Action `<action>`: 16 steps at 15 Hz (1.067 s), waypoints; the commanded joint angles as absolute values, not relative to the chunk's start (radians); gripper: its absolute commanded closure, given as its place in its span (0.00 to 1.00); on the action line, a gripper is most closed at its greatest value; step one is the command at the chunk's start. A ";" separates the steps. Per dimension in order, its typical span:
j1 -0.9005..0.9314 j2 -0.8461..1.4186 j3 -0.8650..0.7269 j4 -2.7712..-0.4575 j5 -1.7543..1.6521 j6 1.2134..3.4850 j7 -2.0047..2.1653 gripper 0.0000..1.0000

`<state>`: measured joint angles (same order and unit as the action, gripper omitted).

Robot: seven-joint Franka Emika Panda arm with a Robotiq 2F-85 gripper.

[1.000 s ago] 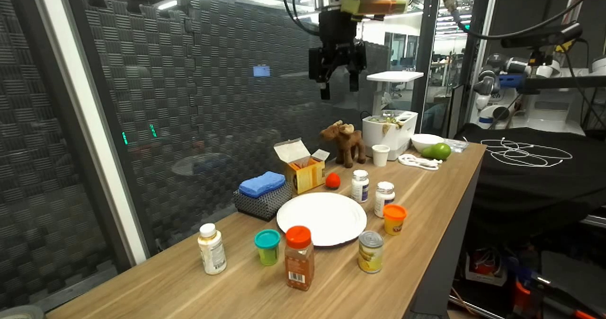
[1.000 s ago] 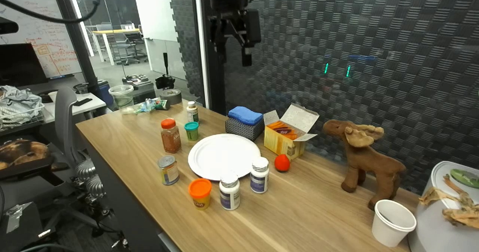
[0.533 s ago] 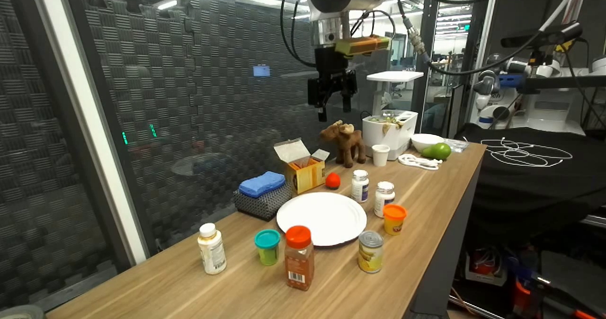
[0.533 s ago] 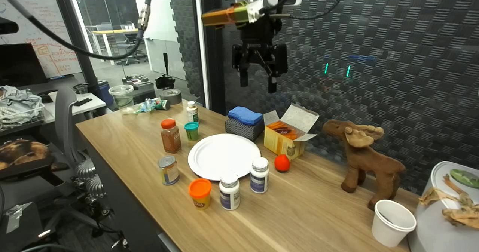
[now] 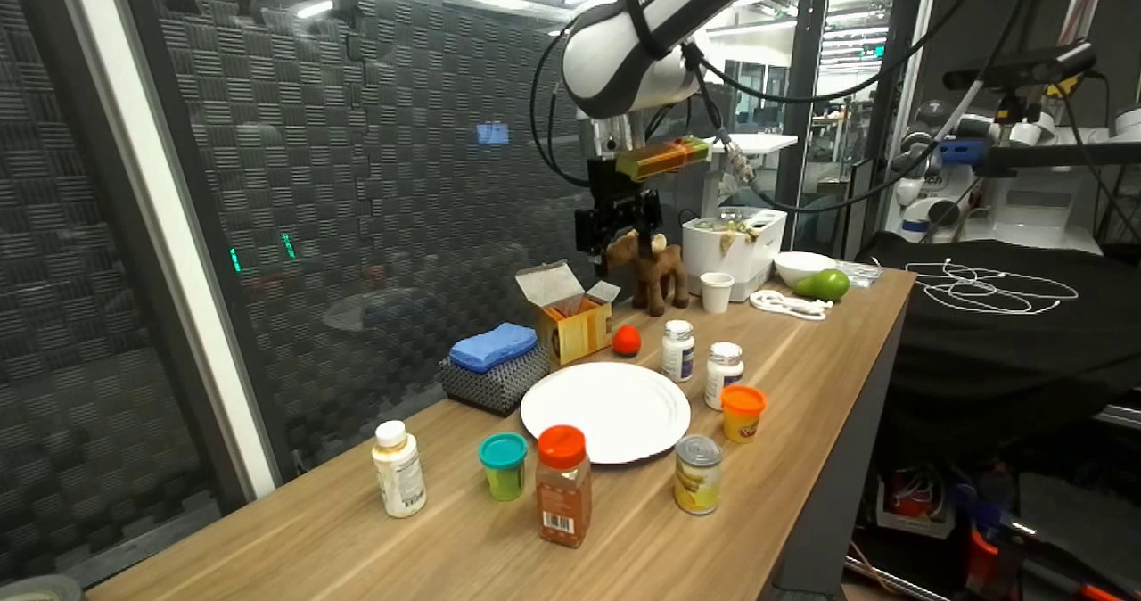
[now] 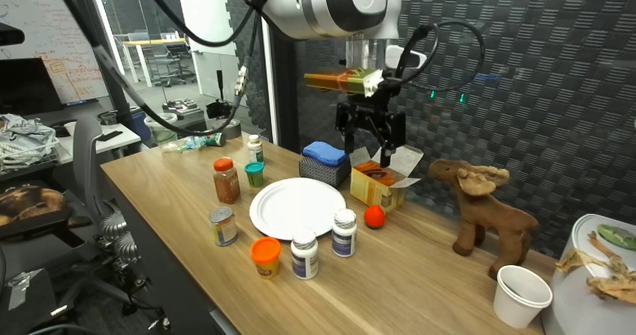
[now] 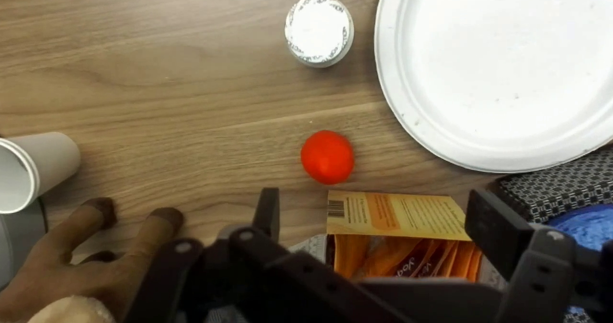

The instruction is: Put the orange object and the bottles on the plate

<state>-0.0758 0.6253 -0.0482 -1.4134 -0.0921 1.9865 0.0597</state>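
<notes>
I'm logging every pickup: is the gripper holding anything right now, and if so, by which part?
Nothing is held. The gripper is open; the box that shows between its jaws in the wrist view stands on the table.

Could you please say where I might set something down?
Bare wood lies between the white paper cup and the white purple-labelled bottles; the round white plate has room too. Crowded: between plate, bottles and orange-lidded yellow tub.

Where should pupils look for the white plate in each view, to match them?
In an exterior view: plate, below centre, slightly right.
In an exterior view: plate, below centre, slightly left.
Wrist view: plate, upper right, cropped by the frame.
Shared landmark: open yellow box.
</notes>
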 commanded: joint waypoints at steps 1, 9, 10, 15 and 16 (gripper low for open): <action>-0.086 0.726 -0.059 -1.310 -0.061 2.002 0.069 0.00; -0.110 0.809 -0.056 -1.255 -0.043 1.979 0.046 0.00; -0.110 0.822 -0.058 -1.249 -0.043 1.978 0.047 0.00; -0.113 0.886 -0.064 -1.208 -0.045 1.969 0.057 0.00; -0.113 0.897 -0.065 -1.202 -0.046 1.970 0.057 0.00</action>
<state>-0.1131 0.8426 -0.0562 -1.2835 -0.0634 2.0039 0.0621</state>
